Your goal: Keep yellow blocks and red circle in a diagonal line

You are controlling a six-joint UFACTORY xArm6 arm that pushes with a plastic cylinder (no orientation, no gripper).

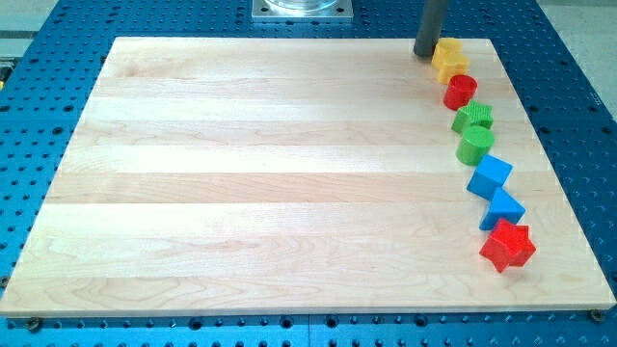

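My tip, a plain rod tool holding nothing, touched the upper yellow block; alignment with the red circle appeared nearly complete, needing only a slight nudge.

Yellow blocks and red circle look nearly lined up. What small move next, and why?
Probably none beyond easing my tip away toward the view's left. It sits right beside the upper yellow block; the lower yellow block and red circle already run diagonally.

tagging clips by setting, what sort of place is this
Probably a robotics lab bench: a pale wooden board lies on a blue perforated metal table, with small coloured blocks and my tip beside the yellow blocks.
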